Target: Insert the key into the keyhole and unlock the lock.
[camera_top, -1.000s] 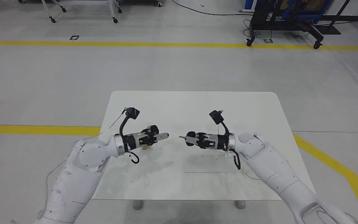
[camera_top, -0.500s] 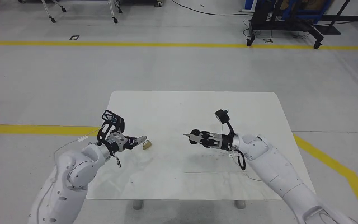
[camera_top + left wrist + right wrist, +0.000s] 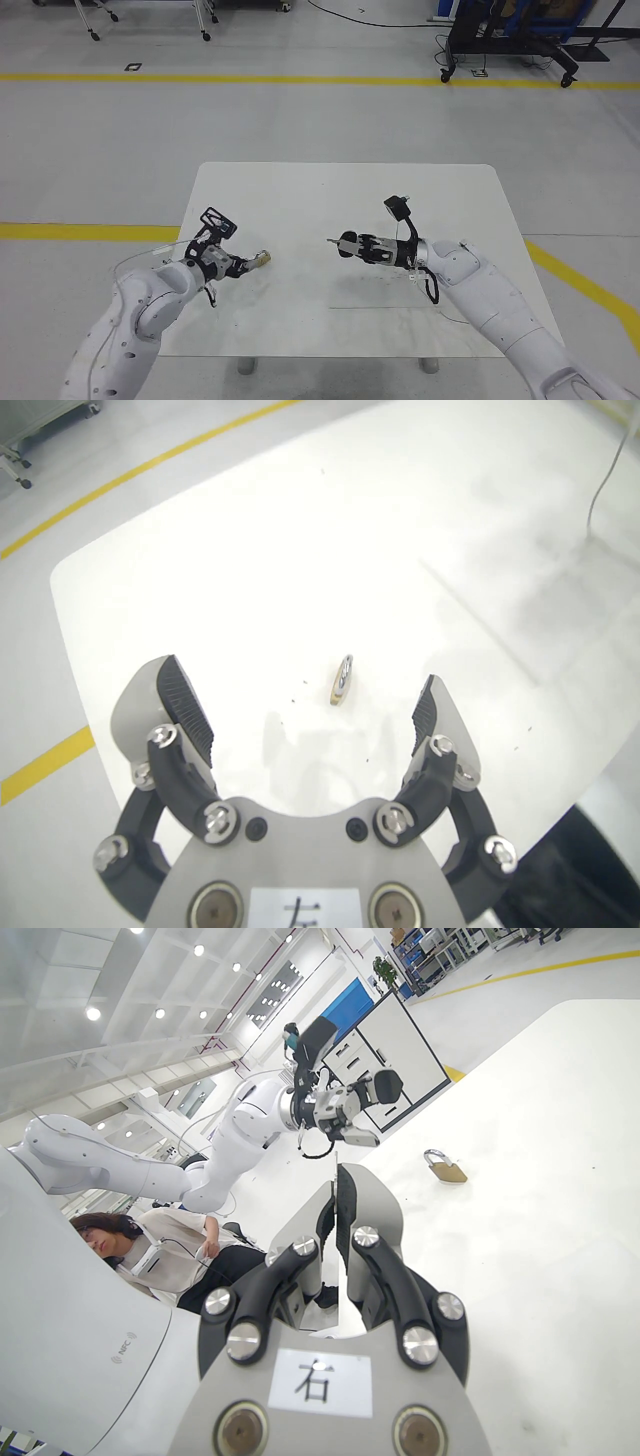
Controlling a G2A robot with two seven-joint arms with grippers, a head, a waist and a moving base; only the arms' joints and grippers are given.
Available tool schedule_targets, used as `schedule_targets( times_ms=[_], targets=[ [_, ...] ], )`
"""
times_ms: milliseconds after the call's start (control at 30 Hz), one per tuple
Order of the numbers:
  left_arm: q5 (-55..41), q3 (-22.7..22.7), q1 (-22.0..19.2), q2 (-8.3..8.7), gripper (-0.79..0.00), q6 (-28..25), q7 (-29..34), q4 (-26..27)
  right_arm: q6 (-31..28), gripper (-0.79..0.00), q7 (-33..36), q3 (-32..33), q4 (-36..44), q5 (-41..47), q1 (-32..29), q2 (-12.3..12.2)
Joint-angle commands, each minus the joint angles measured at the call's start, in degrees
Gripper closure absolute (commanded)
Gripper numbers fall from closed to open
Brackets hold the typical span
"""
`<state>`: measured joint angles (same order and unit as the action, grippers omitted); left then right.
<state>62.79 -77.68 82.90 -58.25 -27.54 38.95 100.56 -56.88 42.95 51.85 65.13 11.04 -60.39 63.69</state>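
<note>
L gripper (image 3: 300,675): jaws wide apart, nothing held; low over table (image 3: 400,190) near its left edge; white tag w/ one handwritten character on base.
Lock (image 3: 342,681): brass padlock resting on table just ahead of L gripper, not touching it.
Key (image 3: 329,241): thin tip points toward lock, well apart.
R gripper (image 3: 336,1180): fingers clamped on key, mid-table; similar tag.

- The lock (image 3: 262,260) lay on the counter (image 3: 400,190), left of centre in the top view's frame.
- The left gripper (image 3: 243,266) sat just left of the lock, apart from it, with the lock in front of its spread fingers.
- The right gripper (image 3: 343,244) was right of centre, pinching the key (image 3: 329,241), whose tip pointed left toward the lock, well apart from it.
</note>
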Motion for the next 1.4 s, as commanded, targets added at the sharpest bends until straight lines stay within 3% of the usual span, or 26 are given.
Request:
schedule_targets(
  times_ms=[0,167,267,367,1033,1300,1367],
  targets=[
    [2.7,1.52,-1.27,0.12,-0.785,-4.85,0.88,-1.7,0.0,0.0,0.0,0.0,0.0,0.0,0.0,0.0],
    [4.86,3.86,-3.6,-0.05,-0.776,-6.77,-0.87,-4.95,0.0,0.0,0.0,0.0,0.0,0.0,0.0,0.0],
    [5.65,4.8,-4.8,-0.19,-0.486,-6.66,-1.8,-6.85,0.0,0.0,0.0,0.0,0.0,0.0,0.0,0.0],
    [6.64,5.65,-6.13,-0.3,-0.376,-6.44,-1.85,-8.5,0.0,0.0,0.0,0.0,0.0,0.0,0.0,0.0],
    [4.8,11.78,-14.17,-1.58,-0.339,-7.09,-1.17,-16.21,0.0,0.0,0.0,0.0,0.0,0.0,0.0,0.0],
    [4.97,14.37,-15.92,-2.11,-0.246,-7.05,-0.34,-17.5,0.0,0.0,0.0,0.0,0.0,0.0,0.0,0.0],
    [5.23,14.81,-16.25,-2.18,-0.154,-6.98,-0.12,-17.73,0.0,0.0,0.0,0.0,0.0,0.0,0.0,0.0]
  ],
)
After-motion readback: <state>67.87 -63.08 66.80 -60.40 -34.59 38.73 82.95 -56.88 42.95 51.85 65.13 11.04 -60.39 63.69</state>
